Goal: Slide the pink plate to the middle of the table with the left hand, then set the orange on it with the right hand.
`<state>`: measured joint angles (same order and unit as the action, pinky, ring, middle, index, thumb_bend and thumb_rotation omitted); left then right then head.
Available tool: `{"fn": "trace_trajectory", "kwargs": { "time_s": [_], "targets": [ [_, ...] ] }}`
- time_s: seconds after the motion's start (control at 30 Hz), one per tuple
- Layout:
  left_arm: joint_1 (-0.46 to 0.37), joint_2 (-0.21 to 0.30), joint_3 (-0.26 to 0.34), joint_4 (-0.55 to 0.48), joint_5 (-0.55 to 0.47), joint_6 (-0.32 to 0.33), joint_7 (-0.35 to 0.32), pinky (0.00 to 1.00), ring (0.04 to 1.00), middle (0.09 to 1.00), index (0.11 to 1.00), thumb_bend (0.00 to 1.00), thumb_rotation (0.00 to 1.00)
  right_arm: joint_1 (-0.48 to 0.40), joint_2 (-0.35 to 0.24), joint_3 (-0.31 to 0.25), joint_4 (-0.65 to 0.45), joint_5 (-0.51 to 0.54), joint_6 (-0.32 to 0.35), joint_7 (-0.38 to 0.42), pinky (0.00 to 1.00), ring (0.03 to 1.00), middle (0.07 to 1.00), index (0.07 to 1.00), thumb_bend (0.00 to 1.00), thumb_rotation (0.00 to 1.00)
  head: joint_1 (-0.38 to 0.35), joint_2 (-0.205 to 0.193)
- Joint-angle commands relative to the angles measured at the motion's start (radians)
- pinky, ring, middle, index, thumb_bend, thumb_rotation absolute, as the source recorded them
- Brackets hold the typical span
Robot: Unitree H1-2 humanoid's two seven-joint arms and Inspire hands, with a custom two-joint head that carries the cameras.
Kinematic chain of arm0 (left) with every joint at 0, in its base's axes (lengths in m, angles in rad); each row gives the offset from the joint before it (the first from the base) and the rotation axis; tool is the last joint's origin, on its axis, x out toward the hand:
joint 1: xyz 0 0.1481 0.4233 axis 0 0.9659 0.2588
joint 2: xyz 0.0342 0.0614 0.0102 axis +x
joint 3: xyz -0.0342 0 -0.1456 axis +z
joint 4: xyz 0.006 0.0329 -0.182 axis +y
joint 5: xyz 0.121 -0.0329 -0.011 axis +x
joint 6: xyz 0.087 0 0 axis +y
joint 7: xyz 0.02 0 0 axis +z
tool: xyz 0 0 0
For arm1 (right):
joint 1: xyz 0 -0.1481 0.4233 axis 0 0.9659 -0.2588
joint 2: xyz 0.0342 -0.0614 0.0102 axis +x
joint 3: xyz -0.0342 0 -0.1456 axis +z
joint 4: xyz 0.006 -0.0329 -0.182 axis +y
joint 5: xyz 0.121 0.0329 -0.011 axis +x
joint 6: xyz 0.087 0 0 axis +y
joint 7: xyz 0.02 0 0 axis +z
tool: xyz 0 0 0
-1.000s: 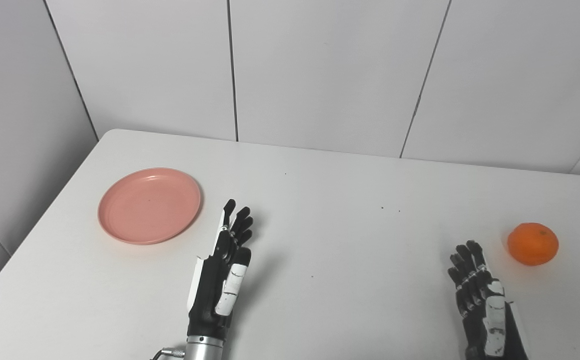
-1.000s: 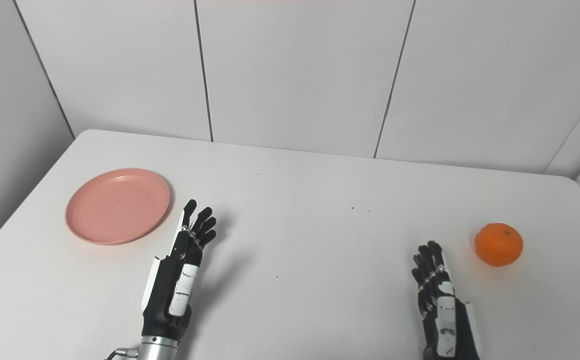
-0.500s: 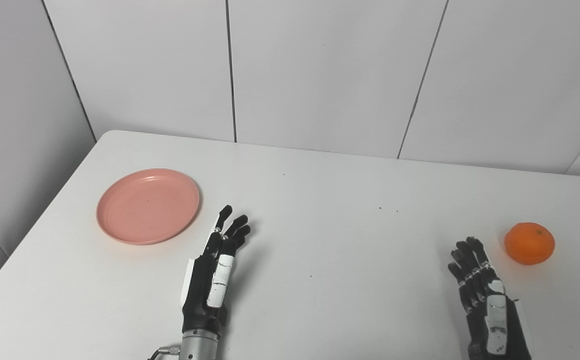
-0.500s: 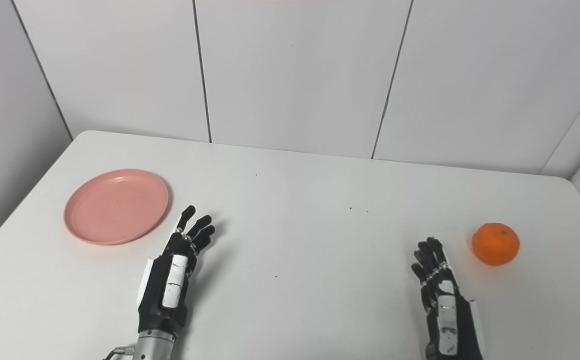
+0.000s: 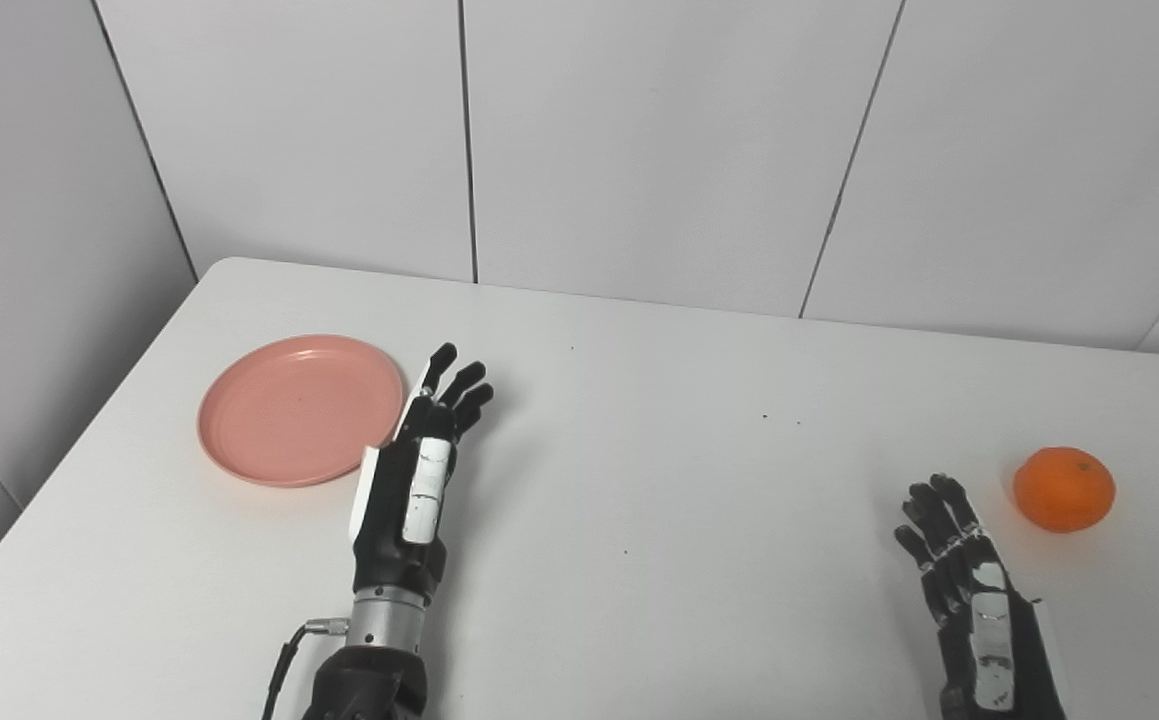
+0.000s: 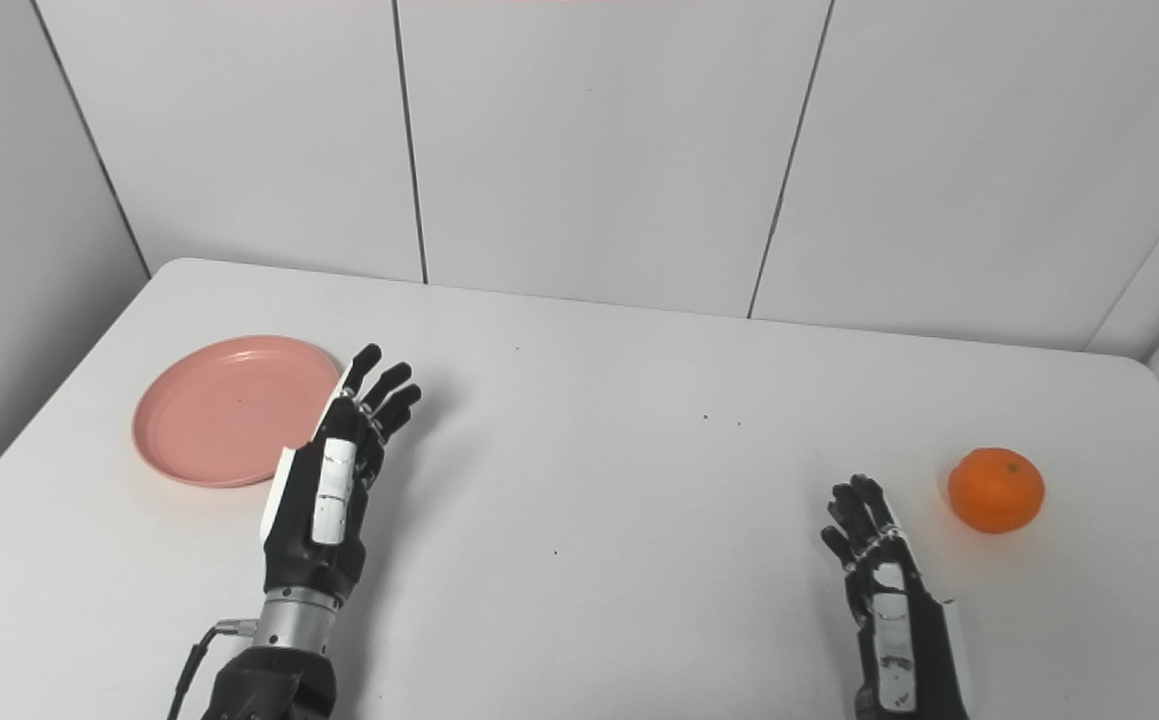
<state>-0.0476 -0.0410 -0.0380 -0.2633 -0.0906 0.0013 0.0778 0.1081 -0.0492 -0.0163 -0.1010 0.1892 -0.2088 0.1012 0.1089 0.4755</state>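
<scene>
Left hand (image 5: 417, 470) up and toward upper left versus 0.5 s ago: then lower centre-left, just short of the plate's lower right rim; now alongside the right rim of the pink plate (image 5: 289, 410), palm edge overlapping the rim in both views. Cannot tell whether touching or just above. Fingers spread, pointing away toward the wall, holding nothing.

Plate itself unmoved across the 3 time steps, sitting left of frame, well off the middle of the counter (image 5: 659, 480). Small shifts of the whole picture between steps look like head motion, not object motion.

Right hand (image 6: 884, 580) at lower right, fingers apart, empty, essentially where it was 1 s ago. Orange (image 6: 996, 489) just beyond it toward the right edge, near but not touching.

Reading: step 1 in approach phase only, no slide started. Hand on the plate's right side, which is the wrong side for a push toward centre; probably needs fingers over the rim or onto the plate surface to drag it rightward. Shallow, light-looking plate on a smooth counter, so likely to slide easily, with a risk of tipping or skating away if pressed on the rim edge. Step 2 untouched, right hand apparently waiting.
</scene>
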Motion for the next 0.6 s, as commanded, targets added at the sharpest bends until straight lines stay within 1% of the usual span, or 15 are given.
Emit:
{"fn": "trace_trajectory", "kwargs": {
  "time_s": [0.0, 0.07, 0.13, 0.27, 0.33, 0.43, 0.53, 0.57],
  "targets": [
    [-0.068, 0.011, 0.01, -0.066, -0.031, 0.032, -0.026, 0.91, 0.875, 0.881, 0.901, 0.96, 0.92, 0.004, 0.011, -0.001, 0.154, 0.003, -0.045, 0.014, 0.91, 0.923, 0.9, 0.901, 0.85, 0.94, 0.0, 0.001],
    [-0.1, 0.027, 0.023, -0.078, -0.038, 0.046, -0.032, 0.9, 0.872, 0.876, 0.897, 0.97, 0.92, 0.003, 0.01, 0.0, 0.157, 0.0, -0.05, 0.015, 0.9, 0.92, 0.899, 0.899, 0.85, 0.94, -0.001, 0.001],
    [-0.132, 0.05, 0.036, -0.078, -0.045, 0.045, -0.043, 0.89, 0.87, 0.875, 0.892, 0.98, 0.92, 0.002, 0.009, 0.0, 0.161, -0.002, -0.057, 0.016, 0.9, 0.919, 0.899, 0.899, 0.85, 0.94, -0.001, 0.001],
    [-0.196, 0.097, 0.072, -0.058, -0.082, 0.056, -0.068, 0.89, 0.879, 0.885, 0.891, 1.0, 0.91, 0.003, 0.01, 0.001, 0.159, -0.002, -0.052, 0.015, 0.9, 0.919, 0.901, 0.897, 0.85, 0.94, 0.001, 0.001],
    [-0.214, 0.114, 0.086, -0.049, -0.099, 0.06, -0.08, 0.89, 0.883, 0.887, 0.894, 1.0, 0.9, 0.005, 0.011, 0.001, 0.153, -0.002, -0.047, 0.015, 0.9, 0.919, 0.901, 0.897, 0.86, 0.94, 0.005, 0.006],
    [-0.251, 0.156, 0.121, -0.014, -0.158, 0.071, -0.106, 0.93, 0.9, 0.895, 0.906, 1.0, 0.89, 0.007, 0.012, 0.002, 0.151, -0.004, -0.046, 0.013, 0.9, 0.917, 0.899, 0.897, 0.86, 0.93, 0.004, 0.006],
    [-0.284, 0.198, 0.153, 0.031, -0.206, 0.074, -0.137, 0.94, 0.9, 0.893, 0.905, 1.0, 0.9, 0.006, 0.011, 0.003, 0.153, -0.006, -0.05, 0.014, 0.91, 0.92, 0.901, 0.898, 0.86, 0.94, 0.002, 0.008],
    [-0.294, 0.22, 0.165, 0.048, -0.222, 0.069, -0.152, 0.94, 0.901, 0.894, 0.905, 1.0, 0.9, 0.007, 0.011, 0.003, 0.153, -0.006, -0.051, 0.014, 0.9, 0.918, 0.9, 0.898, 0.85, 0.94, 0.001, 0.01]
  ]
}}
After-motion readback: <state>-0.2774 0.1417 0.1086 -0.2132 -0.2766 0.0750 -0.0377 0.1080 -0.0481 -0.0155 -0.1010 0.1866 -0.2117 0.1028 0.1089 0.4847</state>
